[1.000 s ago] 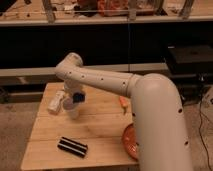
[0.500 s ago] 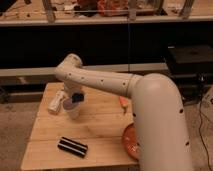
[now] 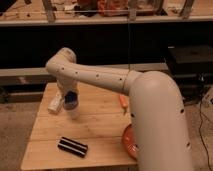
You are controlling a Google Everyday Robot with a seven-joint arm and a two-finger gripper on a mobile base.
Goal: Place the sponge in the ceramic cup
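The white robot arm [image 3: 150, 100] is shown as the largest element: it rises from the lower right, runs up and to the left over the table, bends at an elbow above the table's far left part and is turned downward from there. The wooden table [image 3: 100, 125] is seen beneath it, with a dark shelving unit [image 3: 100, 30] set behind and a black box [image 3: 192, 57] at the right. An orange-red plate [image 3: 127, 142] is placed at the table's near right edge and is partly hidden by the arm. A black striped block [image 3: 72, 146] is laid flat near the front left edge, well apart from the other items. A white bottle [image 3: 55, 104] is laid on its side at the far left, just beside the ceramic cup [image 3: 72, 109], which is stood upright to its right. The sponge [image 3: 71, 97], dark blue, is seen directly at the cup's mouth, under the gripper [image 3: 69, 93], which is pointed down over the cup; whether the jaws are clamped on the sponge or parted from it cannot be told. A small orange object [image 3: 122, 101] is laid on the table by the arm's left edge
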